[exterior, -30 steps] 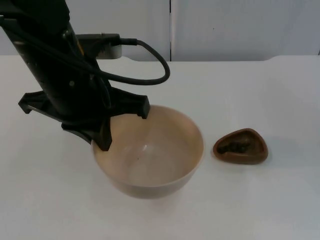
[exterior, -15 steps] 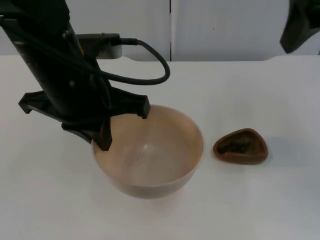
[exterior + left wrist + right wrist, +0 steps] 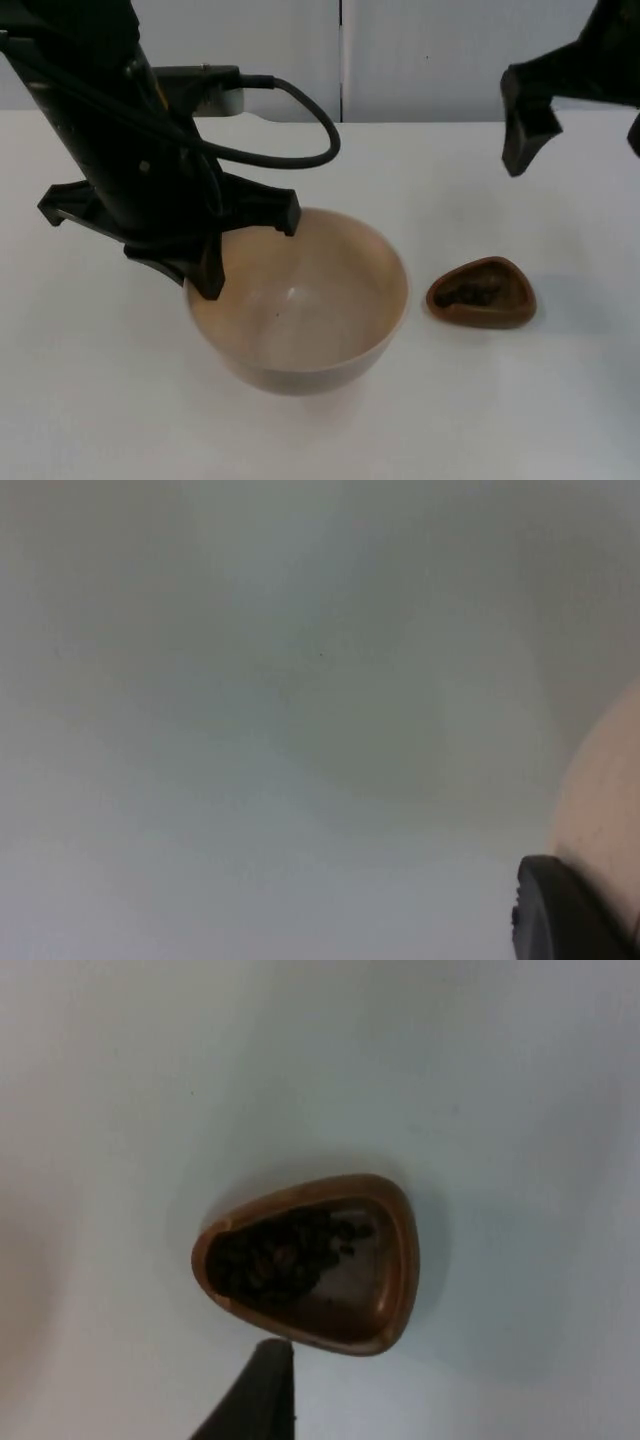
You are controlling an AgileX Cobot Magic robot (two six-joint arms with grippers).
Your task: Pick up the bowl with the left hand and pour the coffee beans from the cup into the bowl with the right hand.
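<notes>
Looking at the bowl (image 3: 300, 310) first, I see a wide beige bowl on the white table (image 3: 100, 420), a little to the left of the middle in the top view, and its inside looks bare apart from a tiny dark speck. The left gripper (image 3: 245, 255) is closed on the bowl's rim at the back left side: one black finger reaches down inside the rim and the other part stands at the outside, so the rim is pinched between them. I cannot tell if the bowl is lifted or rests on the table. In the left wrist view I make out a black fingertip (image 3: 565, 910) against the pale wall of the bowl (image 3: 605, 800). To the right of the bowl, near but apart from it, the cup (image 3: 482, 292) sits on the table; it is a small brown cup with a rounded three-cornered rim, and dark coffee beans (image 3: 472, 293) lie inside it. The right wrist view shows the same cup (image 3: 385, 1280) with the coffee beans (image 3: 275, 1255) heaped to one side. The right gripper (image 3: 575, 120) hangs above the table behind the cup, well apart from it, holding nothing; its fingers are wide open.
</notes>
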